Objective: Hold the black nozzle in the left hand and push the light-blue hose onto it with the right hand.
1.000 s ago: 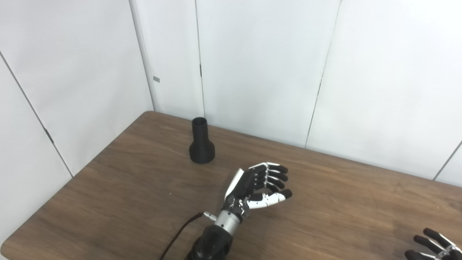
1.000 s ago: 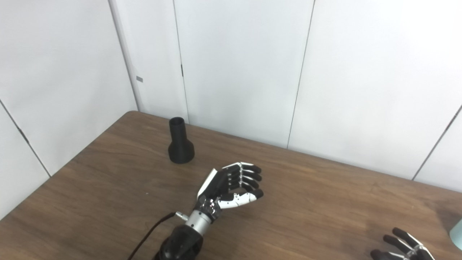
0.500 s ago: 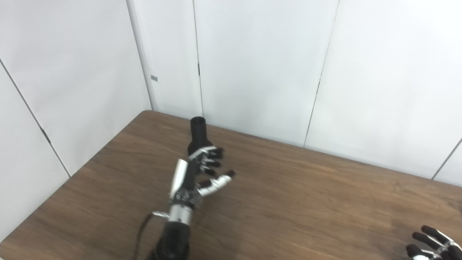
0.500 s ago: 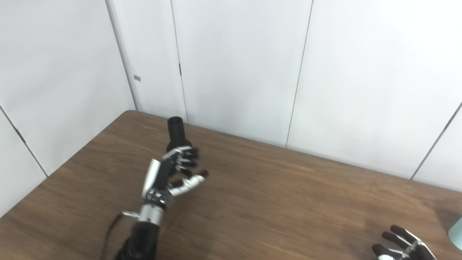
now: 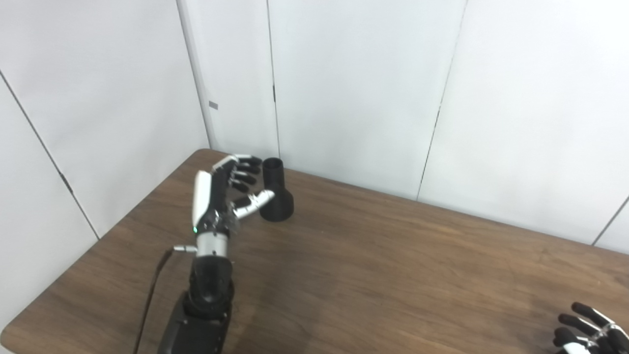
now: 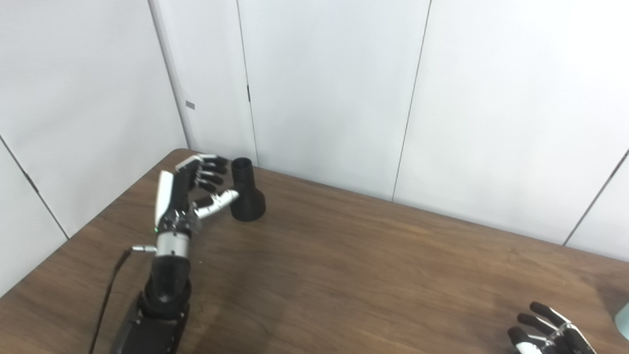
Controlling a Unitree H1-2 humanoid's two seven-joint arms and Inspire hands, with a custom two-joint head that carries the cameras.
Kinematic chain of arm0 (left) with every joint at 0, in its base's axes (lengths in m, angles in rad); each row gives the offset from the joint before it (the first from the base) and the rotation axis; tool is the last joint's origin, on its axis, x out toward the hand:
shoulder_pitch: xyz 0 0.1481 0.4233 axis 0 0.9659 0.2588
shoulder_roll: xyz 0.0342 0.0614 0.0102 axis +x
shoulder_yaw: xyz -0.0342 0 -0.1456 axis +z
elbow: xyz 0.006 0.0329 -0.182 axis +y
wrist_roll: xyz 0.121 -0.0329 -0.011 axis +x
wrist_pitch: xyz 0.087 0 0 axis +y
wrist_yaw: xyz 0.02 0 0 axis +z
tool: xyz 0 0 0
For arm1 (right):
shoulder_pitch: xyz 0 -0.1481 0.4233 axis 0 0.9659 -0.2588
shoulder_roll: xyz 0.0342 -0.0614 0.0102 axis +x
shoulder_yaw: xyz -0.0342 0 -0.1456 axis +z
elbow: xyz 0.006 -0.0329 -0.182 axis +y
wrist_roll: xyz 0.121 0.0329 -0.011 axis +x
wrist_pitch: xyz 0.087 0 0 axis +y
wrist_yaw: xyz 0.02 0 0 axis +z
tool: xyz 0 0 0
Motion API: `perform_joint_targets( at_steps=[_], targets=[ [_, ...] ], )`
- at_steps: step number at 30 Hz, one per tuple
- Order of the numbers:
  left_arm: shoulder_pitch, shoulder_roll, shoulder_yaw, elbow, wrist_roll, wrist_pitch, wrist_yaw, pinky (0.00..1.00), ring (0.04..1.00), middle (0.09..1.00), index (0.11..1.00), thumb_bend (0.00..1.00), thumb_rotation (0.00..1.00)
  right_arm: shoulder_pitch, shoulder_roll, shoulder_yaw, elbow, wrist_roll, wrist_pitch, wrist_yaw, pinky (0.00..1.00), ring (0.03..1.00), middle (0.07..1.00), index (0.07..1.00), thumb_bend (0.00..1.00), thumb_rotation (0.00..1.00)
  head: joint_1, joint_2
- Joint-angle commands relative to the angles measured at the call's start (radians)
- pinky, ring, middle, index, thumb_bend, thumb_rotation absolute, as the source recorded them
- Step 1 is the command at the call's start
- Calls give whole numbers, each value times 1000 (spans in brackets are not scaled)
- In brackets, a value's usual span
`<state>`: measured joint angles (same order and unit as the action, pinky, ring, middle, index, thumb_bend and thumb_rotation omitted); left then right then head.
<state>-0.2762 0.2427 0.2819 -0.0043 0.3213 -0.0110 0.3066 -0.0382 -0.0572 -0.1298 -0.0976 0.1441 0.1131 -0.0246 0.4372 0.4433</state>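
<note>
The black nozzle [image 5: 275,191] stands upright on its wide base near the far left corner of the brown table [image 5: 393,265]. My left hand [image 5: 223,194] is open just left of it, fingers apart beside the neck and thumb close to the base; contact cannot be told. My right hand [image 6: 550,334] is open and empty at the bottom right edge, resting low by the table. A sliver of the light-blue hose [image 6: 624,319] shows at the right edge of the right eye view only.
White wall panels [image 5: 344,88] stand close behind the table's far edge. The table's left edge [image 5: 98,241] runs just left of my left arm. A black cable [image 5: 147,305] hangs from the left wrist.
My left hand has swung from the table's middle to the far left and now sits beside the nozzle, still open. The right hand has hardly moved.
</note>
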Motion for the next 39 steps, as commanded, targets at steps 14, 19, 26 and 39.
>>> perform_joint_targets(
  at_steps=[14,19,26,39],
  targets=[
    [-107,91,-50,73,143,42,65,600,703,722,707,738,135,-12,-10,1,-29,-7,17,3,290,419,575,631,826,260,-5,4],
    [-123,154,-105,70,118,146,-85,818,961,985,986,931,272,-12,-8,1,-39,-18,34,-5,288,416,572,627,813,257,-5,4],
    [-153,210,-149,116,100,185,-190,869,997,1000,1000,1000,357,-5,-8,2,-56,-17,44,-3,291,420,580,628,816,258,-6,10],
    [-161,203,-148,192,45,223,-223,904,1000,1000,1000,1000,379,5,-2,4,-87,-19,68,-6,292,418,582,636,778,236,-8,22]
  ],
)
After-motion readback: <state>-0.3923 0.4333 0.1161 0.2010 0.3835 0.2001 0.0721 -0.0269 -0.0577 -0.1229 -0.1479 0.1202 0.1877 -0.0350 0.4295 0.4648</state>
